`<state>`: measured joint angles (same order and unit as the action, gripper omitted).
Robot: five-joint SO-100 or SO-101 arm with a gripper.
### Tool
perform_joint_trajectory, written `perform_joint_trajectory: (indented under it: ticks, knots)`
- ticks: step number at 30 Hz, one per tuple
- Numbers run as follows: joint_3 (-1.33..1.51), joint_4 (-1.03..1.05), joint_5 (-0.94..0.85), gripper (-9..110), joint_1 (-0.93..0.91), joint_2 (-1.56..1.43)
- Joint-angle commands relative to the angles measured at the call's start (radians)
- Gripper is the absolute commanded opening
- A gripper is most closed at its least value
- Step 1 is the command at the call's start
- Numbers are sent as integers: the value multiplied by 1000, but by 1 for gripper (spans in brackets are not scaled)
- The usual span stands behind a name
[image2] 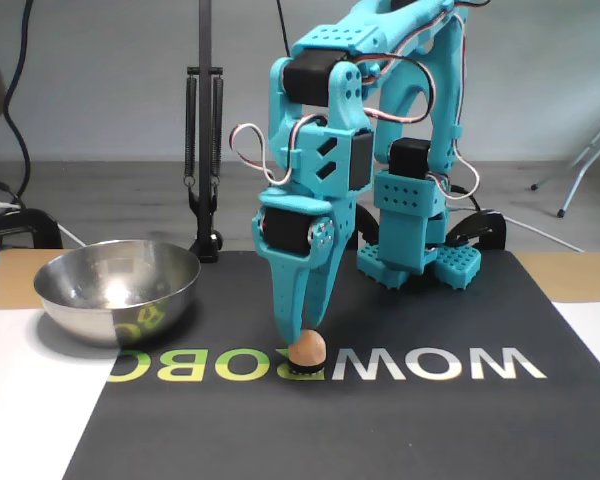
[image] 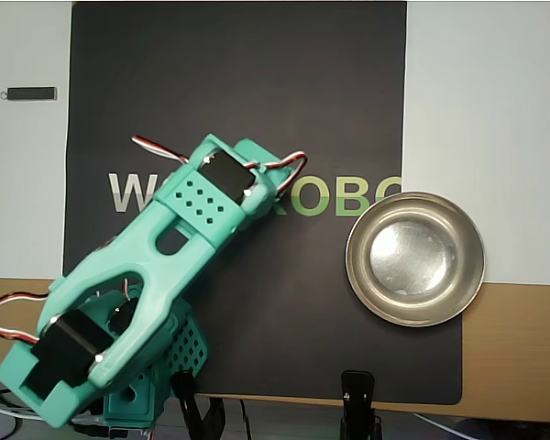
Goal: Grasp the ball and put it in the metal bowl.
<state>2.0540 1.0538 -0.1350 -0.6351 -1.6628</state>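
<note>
The small orange-peach ball (image2: pixel 309 352) rests on the black mat (image2: pixel 400 430) over the printed letters, in the fixed view. My teal gripper (image2: pixel 302 338) points straight down, its fingertips closed against the ball's upper part at mat level. In the overhead view the ball and fingertips are hidden under my arm (image: pixel 192 202). The shiny metal bowl (image2: pixel 70 300) stands empty to the left of the ball in the fixed view. In the overhead view the bowl (image: pixel 357 266) sits at the mat's right edge.
The arm's base (image2: pixel 415 250) stands behind the gripper. A black clamp stand (image2: pixel 205 150) rises behind the bowl. A small dark bar (image: pixel 31 93) lies on the white surface at far left. White sheets flank the mat.
</note>
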Motion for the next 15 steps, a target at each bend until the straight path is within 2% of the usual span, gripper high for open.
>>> perform_joint_trajectory:
  ticks: [1, 15]
  knots:
    - [28, -44, -5, 46, -3, -26]
    - [44, -41, -5, 46, 3, -17]
